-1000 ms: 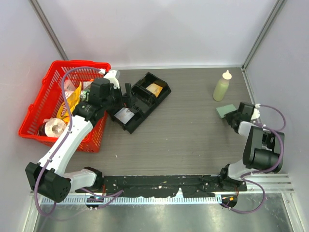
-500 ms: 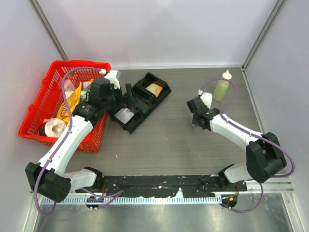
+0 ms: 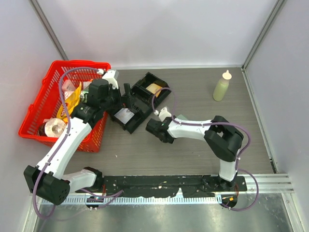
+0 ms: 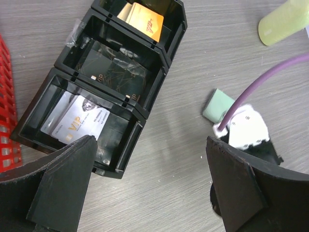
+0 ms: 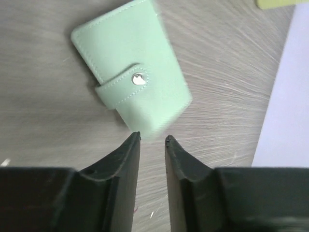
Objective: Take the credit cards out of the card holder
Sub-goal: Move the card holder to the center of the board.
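The card holder point(image 5: 130, 79) is a pale green wallet, folded shut with its snap tab fastened. It is tilted just off the table and also shows in the top view point(image 3: 182, 117) and the left wrist view point(image 4: 216, 103). No credit cards show; they are hidden. My right gripper point(image 5: 152, 138) has its jaws a narrow gap apart with nothing between them, the tips just short of the holder's near corner. In the top view it point(image 3: 155, 130) is mid-table. My left gripper point(image 4: 149, 183) is wide open and empty above the table beside the black tray; it also shows in the top view point(image 3: 127, 99).
A black multi-compartment tray point(image 3: 140, 100) holds a silver VIP card point(image 4: 77, 121), a black card point(image 4: 113, 70) and an orange card point(image 4: 147, 20). A red basket point(image 3: 36, 108) of goods stands at the left. A pale green squeeze bottle point(image 3: 221, 87) stands at the back right.
My right arm has swung from the far right to the middle of the table. The card holder is now above mid-table instead of at the right edge. The left arm has barely moved.
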